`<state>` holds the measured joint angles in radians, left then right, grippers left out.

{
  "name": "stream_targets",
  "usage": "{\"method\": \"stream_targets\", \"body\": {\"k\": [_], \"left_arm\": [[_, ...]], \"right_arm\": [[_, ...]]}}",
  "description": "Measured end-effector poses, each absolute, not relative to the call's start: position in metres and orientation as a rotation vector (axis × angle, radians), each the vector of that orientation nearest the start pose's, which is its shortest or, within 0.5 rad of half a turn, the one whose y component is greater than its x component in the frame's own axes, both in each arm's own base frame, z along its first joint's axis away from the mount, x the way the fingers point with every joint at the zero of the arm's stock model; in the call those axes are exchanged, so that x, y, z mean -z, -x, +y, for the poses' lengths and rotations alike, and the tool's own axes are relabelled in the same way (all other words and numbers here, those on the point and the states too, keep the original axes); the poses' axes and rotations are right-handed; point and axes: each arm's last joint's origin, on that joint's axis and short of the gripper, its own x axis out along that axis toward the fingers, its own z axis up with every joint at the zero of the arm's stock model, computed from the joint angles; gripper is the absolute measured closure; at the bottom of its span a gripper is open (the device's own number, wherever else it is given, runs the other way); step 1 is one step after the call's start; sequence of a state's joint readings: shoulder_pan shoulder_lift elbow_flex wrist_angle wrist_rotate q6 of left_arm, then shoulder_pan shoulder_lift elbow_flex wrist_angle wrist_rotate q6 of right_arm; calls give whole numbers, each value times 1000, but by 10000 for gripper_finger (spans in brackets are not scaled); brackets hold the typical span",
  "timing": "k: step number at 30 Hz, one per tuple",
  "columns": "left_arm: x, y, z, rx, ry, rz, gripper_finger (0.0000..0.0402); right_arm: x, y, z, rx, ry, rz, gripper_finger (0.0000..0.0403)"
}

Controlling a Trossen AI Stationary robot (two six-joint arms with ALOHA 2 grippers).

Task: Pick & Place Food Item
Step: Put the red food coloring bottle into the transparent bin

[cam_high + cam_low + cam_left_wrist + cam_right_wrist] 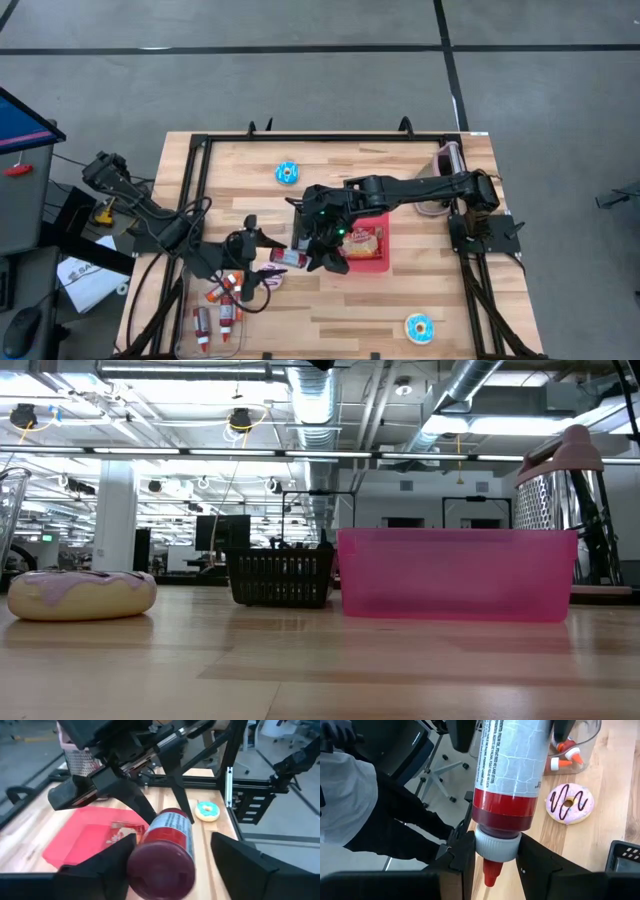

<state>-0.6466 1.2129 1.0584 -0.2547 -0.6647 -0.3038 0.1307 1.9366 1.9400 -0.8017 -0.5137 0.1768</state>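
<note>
A red sauce bottle [289, 257] with a white label hangs over the table's middle, between my two grippers. My right gripper [495, 851], reaching in from the table's right, is shut on its cap end; the red nozzle [490, 873] points back toward that wrist. My left gripper [171, 840] comes from the table's left and is open. Its two fingers [235, 857] stand on either side of the bottle's dark red base [160, 870], with a clear gap on one side. Neither gripper shows in the low view. My right gripper pinches the bottle's white cap [495, 845] between its two fingers, just behind the nozzle. The fingers slant down from the table's right, and the bottle runs on in line with them. The bottle is lifted clear of the table, its base toward my left gripper.
A red tray [380, 262] holding a food packet lies right of the bottle. Blue donuts [287, 172] [419, 327] lie far and near. A pink-frosted donut [569, 802] and a clear tub of bottles [220, 315] are near left. A person [350, 805] sits beyond the table.
</note>
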Motion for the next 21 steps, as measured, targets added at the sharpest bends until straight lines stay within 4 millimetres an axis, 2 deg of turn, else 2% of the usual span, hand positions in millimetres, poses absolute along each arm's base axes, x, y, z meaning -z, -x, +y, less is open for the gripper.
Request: {"method": "stream_targets", "body": {"k": [12, 21], "left_arm": [[-336, -220, -143, -32, 121, 330, 266], [-333, -210, -153, -19, 171, 370, 264]], "right_arm": [[-346, -421, 70, -534, -306, 821, 294], [-347, -424, 71, -526, -328, 800, 286]]}}
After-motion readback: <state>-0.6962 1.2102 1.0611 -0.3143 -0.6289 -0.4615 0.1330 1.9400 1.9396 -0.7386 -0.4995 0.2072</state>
